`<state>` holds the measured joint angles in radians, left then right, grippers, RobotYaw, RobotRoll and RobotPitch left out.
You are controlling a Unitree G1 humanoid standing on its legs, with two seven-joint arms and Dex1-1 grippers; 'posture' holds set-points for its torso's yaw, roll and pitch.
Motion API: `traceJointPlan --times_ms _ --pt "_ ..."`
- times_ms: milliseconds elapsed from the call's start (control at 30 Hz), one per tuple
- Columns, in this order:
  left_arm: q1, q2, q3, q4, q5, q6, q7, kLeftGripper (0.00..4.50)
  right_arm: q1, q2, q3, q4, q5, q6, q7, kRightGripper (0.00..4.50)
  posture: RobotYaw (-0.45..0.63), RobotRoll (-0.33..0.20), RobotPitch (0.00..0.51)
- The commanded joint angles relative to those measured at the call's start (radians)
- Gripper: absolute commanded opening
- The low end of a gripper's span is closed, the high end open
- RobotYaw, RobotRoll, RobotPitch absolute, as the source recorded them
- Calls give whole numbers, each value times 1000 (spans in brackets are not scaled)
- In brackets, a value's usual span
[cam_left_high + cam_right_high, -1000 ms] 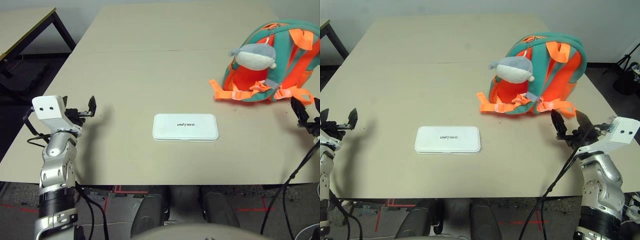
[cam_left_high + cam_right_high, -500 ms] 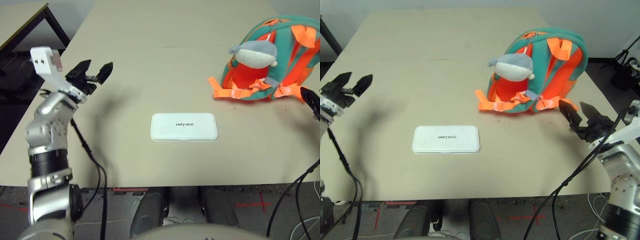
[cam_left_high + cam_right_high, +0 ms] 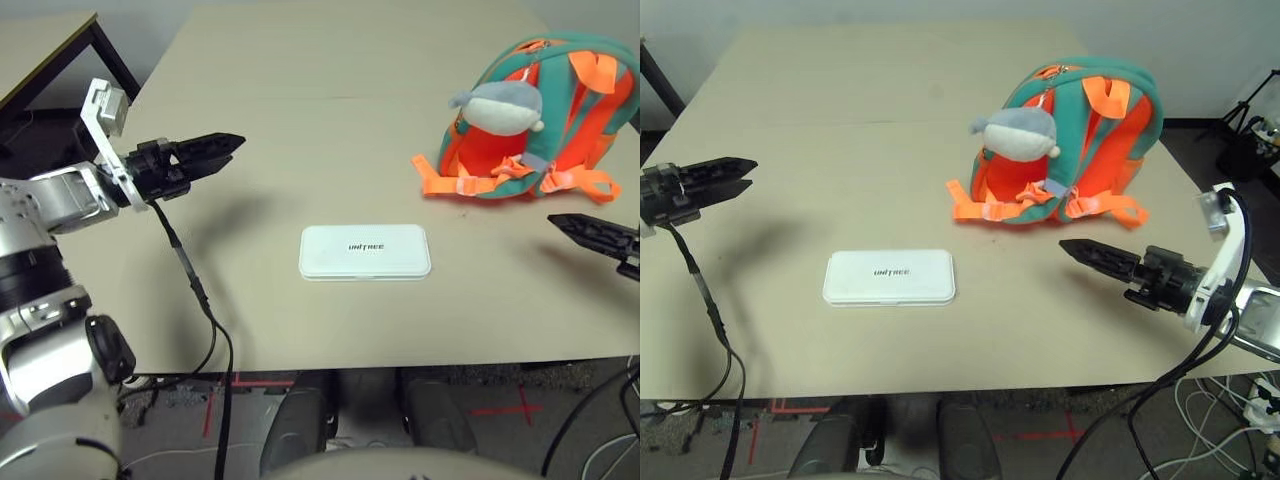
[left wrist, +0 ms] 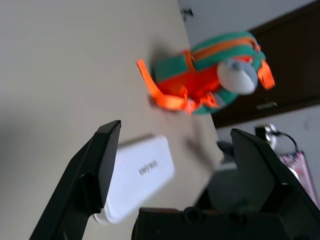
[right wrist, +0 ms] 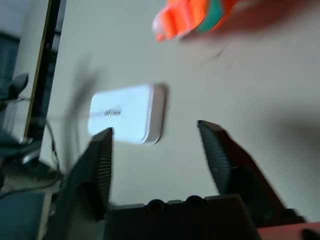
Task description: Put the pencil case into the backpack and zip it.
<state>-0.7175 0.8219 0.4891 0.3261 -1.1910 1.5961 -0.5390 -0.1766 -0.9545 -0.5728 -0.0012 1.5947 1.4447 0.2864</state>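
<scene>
On the robot's left, the left gripper is held above the desk, well apart from the case. Its jaws stand wide, with nothing between them.

Next comes the case, lying flat on the desk near its front edge, between the two grippers and touching neither. It is white, smooth and slim, a rectangle wider than it is deep, with rounded corners. A thin seam runs along its front side below the lid, which is shut. Small black lettering on top reads "UNITREE", set above the middle of the lid as seen from the robot.

Farther back and to the right of the case is the backpack, on the desk and apart from the case. It is teal with bright orange panels, its top rounded. A plush shark, grey above and white below, hangs against its left part from a small chain. An orange loop sits near the top, and orange straps trail along its base onto the desk. How far the zip is drawn cannot be told.

Rightmost, the right gripper is above the desk, nearer the robot than the backpack. Its jaws are apart and empty.
</scene>
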Motion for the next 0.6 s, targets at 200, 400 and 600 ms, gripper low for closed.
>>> traceJointPlan --times_ms 200,400,600 --pt "61 41 -191 26 -165 18 16 4500 -70 58 197 50 30 -4 -82 693 -51 0 92" --pt "56 0 -234 74 -94 18 5 4500 -161 127 273 122 -87 -25 -68 42 -54 0 97" --pt "57 -34 -254 107 -16 18 -30 4500 -210 188 308 132 -177 -13 -44 42 -67 0 107"
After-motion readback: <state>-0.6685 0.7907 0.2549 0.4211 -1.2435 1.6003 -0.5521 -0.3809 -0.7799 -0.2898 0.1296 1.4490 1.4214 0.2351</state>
